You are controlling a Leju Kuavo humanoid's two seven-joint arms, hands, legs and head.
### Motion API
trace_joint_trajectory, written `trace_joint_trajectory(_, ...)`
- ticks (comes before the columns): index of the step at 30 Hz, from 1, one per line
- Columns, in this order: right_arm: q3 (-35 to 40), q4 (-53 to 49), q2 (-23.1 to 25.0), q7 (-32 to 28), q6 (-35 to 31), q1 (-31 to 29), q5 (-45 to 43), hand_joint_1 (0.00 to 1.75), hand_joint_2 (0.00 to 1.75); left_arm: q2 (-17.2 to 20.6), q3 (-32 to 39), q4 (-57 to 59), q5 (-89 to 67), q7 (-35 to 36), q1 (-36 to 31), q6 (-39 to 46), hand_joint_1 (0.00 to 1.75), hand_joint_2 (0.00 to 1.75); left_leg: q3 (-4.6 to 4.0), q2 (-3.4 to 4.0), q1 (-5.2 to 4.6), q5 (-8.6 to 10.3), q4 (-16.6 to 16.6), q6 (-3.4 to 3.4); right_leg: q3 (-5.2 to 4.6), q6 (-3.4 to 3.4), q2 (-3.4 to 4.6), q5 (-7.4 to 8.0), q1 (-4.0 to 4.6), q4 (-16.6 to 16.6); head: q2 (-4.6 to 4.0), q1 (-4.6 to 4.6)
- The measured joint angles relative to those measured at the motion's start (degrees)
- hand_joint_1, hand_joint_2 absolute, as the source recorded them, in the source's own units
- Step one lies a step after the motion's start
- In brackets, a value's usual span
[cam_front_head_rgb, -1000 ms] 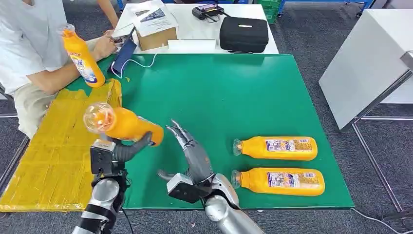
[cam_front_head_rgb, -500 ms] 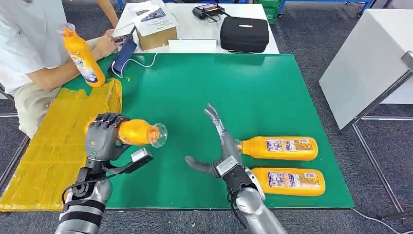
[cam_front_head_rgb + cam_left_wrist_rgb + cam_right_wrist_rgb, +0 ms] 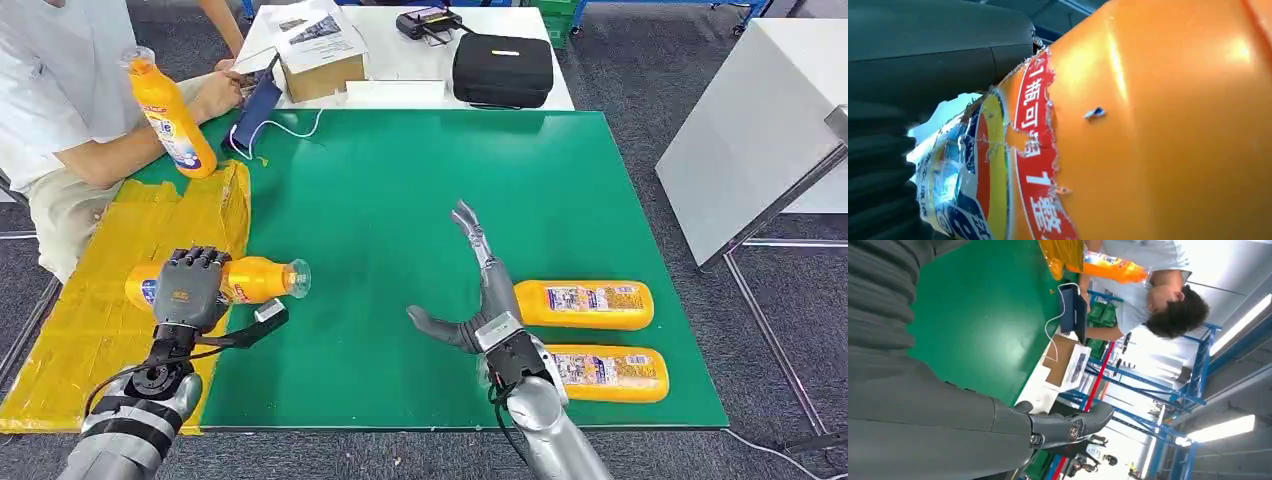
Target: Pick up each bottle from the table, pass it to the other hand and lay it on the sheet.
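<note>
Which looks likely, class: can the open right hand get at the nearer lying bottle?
Probably yes: the right hand is empty beside that bottle, with nothing lying between them.

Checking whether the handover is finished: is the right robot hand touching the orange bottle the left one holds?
Apart. The head view shows the right robot hand open over green table, well clear of the orange bottle gripped by the left robot hand.

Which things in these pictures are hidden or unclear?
- Held bottle: the left hand covers its middle in the head view.
- Nearest lying bottle: its cap end is behind the right hand.
- Labels on both lying bottles, including the farther bottle: print too small.
</note>
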Motion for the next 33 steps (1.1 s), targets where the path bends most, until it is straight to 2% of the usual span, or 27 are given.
trace_joint_trajectory(3, -0.04, -0.02, -0.11, 0.00, -0.02, 0.00, 0.00, 0.00, 1.75, 0.79, -1.25, 1.03, 0.00, 1.01, -0.53, 0.00, 1.75, 1.75, 0.00, -0.03, -0.01, 0.00, 0.00, 0.00, 0.00, 0.00, -0.01, 0.00, 0.00, -0.01, 0.00, 0.00)
trace_joint_trajectory(9, -0.13, -0.02, -0.59, 0.00, -0.20, -0.19, 0.13, 0.00, 1.75, 3.23, -7.88, 6.16, 0.00, 8.61, -3.45, 0.00, 1.75, 1.75, 0.00, -0.02, 0.02, 0.01, 0.00, -0.01, -0.01, 0.00, -0.01, 0.00, 0.02, 0.00, 0.00, 0.00)
trace_joint_trajectory(14, -0.13, 0.00, -0.77, 0.00, -0.20, -0.71, 1.07, 0.00, 1.75, 3.83, -11.08, 10.49, 0.00, 8.37, -5.85, 0.00, 1.75, 1.75, 0.00, -0.02, 0.02, 0.02, 0.00, 0.00, 0.00, 0.00, -0.01, 0.00, 0.02, 0.01, 0.00, 0.00)
trace_joint_trajectory(15, -0.13, 0.02, -0.83, 0.02, -0.20, -0.77, 1.25, 0.00, 1.75, 3.83, -11.46, 11.15, 0.00, 8.15, -6.21, 0.00, 0.05, 1.75, -0.01, -0.02, 0.02, 0.02, 0.00, 0.00, 0.00, 0.00, -0.01, 0.00, 0.02, 0.01, 0.00, 0.00)
trace_joint_trajectory(16, -0.13, 0.02, -0.92, 0.09, -0.20, -0.85, 1.58, 0.00, 1.75, 3.83, -11.76, 11.79, 0.00, 7.71, -6.49, 0.02, 0.00, 1.75, -0.01, -0.02, 0.01, 0.02, 0.00, 0.00, 0.00, 0.00, -0.01, 0.00, 0.01, 0.01, 0.00, 0.00)
trace_joint_trajectory(26, -0.11, 1.18, -2.10, 2.32, -1.42, -2.20, 4.83, 0.00, 1.75, 1.79, -7.36, 12.92, 3.59, -0.79, -6.42, 0.02, 0.00, 1.75, -0.05, -0.05, 0.00, 0.01, 0.00, 0.00, -0.03, 0.01, -0.02, 0.00, 0.01, 0.00, 0.00, -0.02)
trace_joint_trajectory(30, -0.50, 2.08, -2.67, 3.26, -2.01, -2.71, 5.46, 0.00, 1.75, -0.33, -0.78, 12.72, 8.70, -9.08, -5.25, 0.13, 0.00, 1.75, -0.04, -0.04, 0.00, 0.01, 0.00, 0.00, -0.01, 0.01, -0.01, 0.00, 0.01, 0.00, 0.00, -0.02)
trace_joint_trajectory(33, -1.55, 2.82, -3.10, 3.74, -2.16, -2.83, 5.29, 0.00, 1.75, -2.20, 5.12, 11.48, 7.12, -12.28, -3.41, 0.28, 0.00, 1.75, -0.05, -0.04, 0.00, 0.01, 0.00, 0.00, -0.02, 0.01, -0.01, 0.00, 0.01, 0.00, 0.00, 0.02)
